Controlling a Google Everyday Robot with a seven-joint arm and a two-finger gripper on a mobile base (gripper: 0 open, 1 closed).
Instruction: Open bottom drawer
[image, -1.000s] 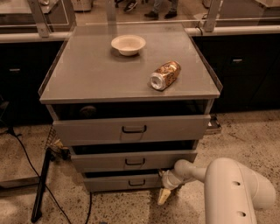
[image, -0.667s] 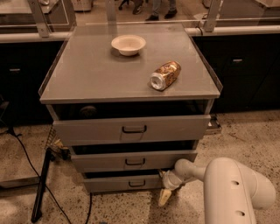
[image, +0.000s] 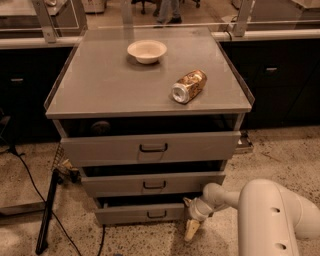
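Observation:
The bottom drawer (image: 135, 214) is the lowest and narrowest grey front of the cabinet, with a small dark loop handle (image: 156, 215) at its centre. It stands a little way out, with a dark gap above its front. My gripper (image: 192, 226) is low near the floor, at the right end of this drawer front. It is right of the handle and not on it. My pale arm (image: 272, 217) reaches in from the bottom right.
The mid-sized drawer (image: 152, 184) and the widest top drawer (image: 150, 148) also stand partly out. A white bowl (image: 146, 50) and a can lying on its side (image: 188, 86) rest on the cabinet top (image: 100, 85). A dark pole (image: 47, 212) and cables lie on the floor at the left.
The bottom drawer front has come slightly outward, and my gripper has moved with it, a little toward the camera. The other drawers have not moved.

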